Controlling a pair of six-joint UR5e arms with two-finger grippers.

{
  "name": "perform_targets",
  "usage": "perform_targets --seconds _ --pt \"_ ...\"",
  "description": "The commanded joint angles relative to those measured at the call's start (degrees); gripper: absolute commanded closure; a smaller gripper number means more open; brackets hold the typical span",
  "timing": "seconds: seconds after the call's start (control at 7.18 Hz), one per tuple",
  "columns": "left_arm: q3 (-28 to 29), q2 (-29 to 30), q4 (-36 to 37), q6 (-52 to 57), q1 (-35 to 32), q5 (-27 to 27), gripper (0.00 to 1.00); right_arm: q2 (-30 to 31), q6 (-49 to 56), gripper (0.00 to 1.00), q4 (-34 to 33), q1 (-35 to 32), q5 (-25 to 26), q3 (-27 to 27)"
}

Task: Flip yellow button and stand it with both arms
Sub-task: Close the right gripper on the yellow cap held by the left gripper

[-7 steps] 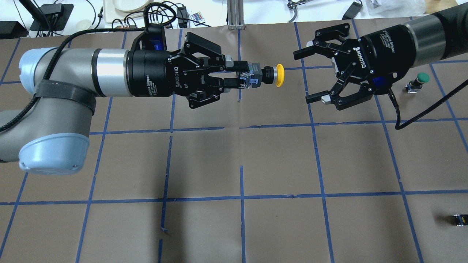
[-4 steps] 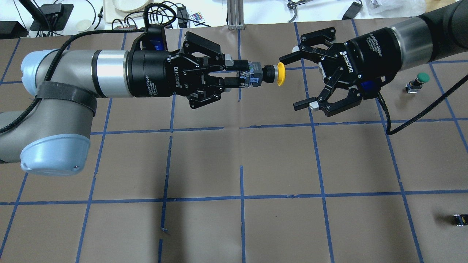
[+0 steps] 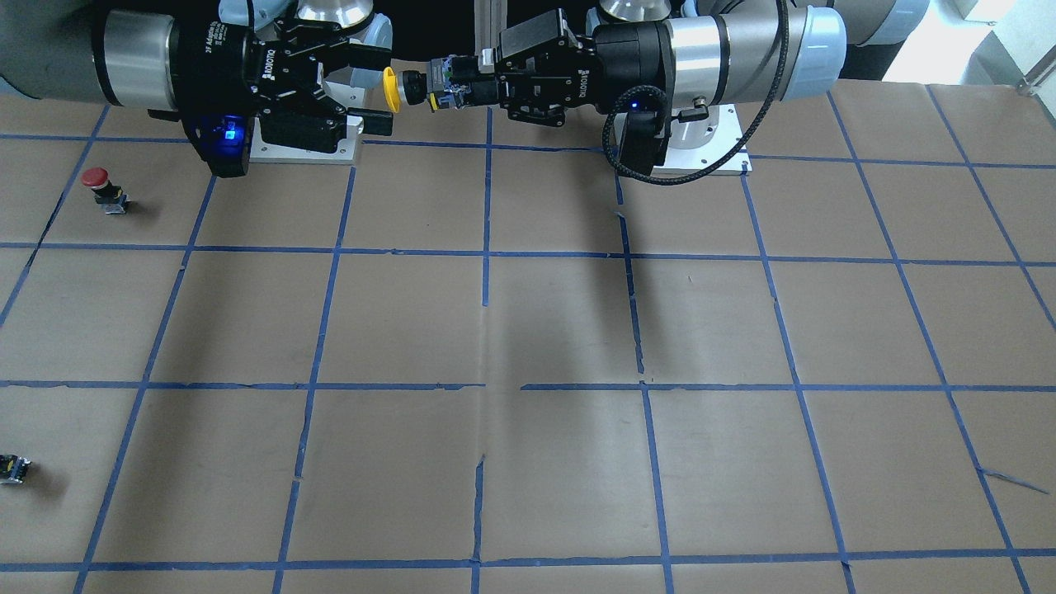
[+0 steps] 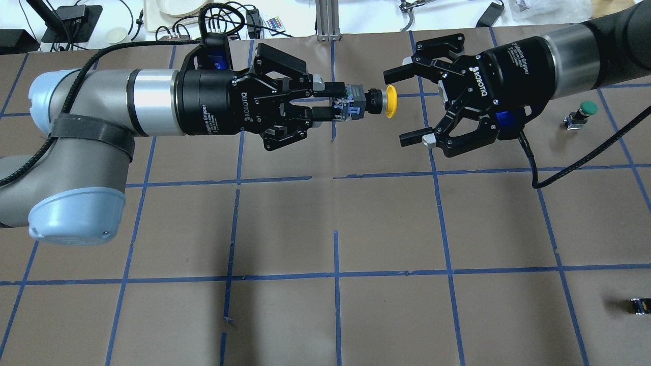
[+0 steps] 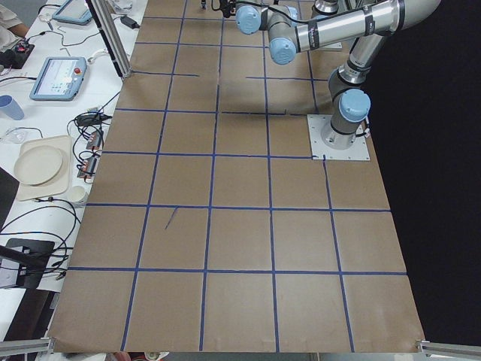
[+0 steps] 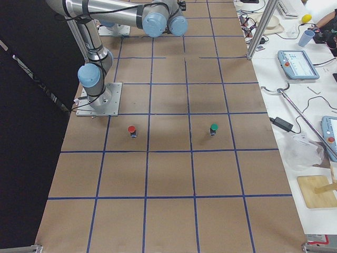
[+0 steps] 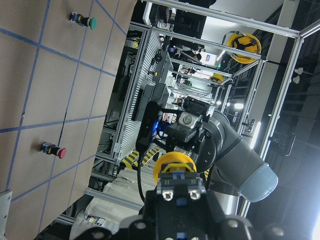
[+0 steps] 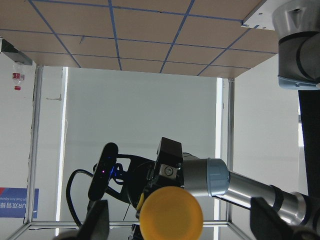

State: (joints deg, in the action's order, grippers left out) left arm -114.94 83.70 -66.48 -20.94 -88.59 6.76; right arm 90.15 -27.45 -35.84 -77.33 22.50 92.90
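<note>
My left gripper (image 4: 339,103) is shut on the black-and-grey body of the yellow button (image 4: 389,102) and holds it level above the table, cap pointing at the right arm. The button also shows in the front view (image 3: 393,89) and the left wrist view (image 7: 175,167). My right gripper (image 4: 403,107) is open and faces the cap, one fingertip on each side of it and not touching. In the right wrist view the yellow cap (image 8: 171,212) sits low in the middle between my two fingers (image 8: 98,220). In the front view the right gripper (image 3: 377,91) is open at the cap.
A green-capped button (image 4: 584,113) stands at the table's right, under the right arm. A red-capped button (image 3: 101,183) stands nearer the robot's base. In the top view only its black-grey body shows at the right edge. Cables and gear lie beyond the far edge.
My right gripper has moved left toward the yellow cap and stayed open, its fingertips now level with the cap. The left arm and the button have not moved.
</note>
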Motion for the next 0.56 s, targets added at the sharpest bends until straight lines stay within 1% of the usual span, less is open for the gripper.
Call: perform_targets --seconds 0.0,0.14,0.28,0.42 --pt "0.0 -0.1 0.0 -0.1 0.0 0.3 1.00 -0.1 0.2 0.01 0.2 -0.6 -0.5 0.3" --pt "0.0 -0.2 0.0 -0.2 0.0 0.5 1.00 0.0 0.1 0.01 0.2 -0.6 -0.5 0.3" --pt "0.0 -0.1 0.0 -0.2 0.0 0.5 1.00 0.0 0.3 0.03 0.2 -0.6 -0.5 0.2" --pt "0.0 -0.1 0.0 -0.2 0.0 0.5 1.00 -0.1 0.5 0.17 0.2 -0.6 -0.4 0.2"
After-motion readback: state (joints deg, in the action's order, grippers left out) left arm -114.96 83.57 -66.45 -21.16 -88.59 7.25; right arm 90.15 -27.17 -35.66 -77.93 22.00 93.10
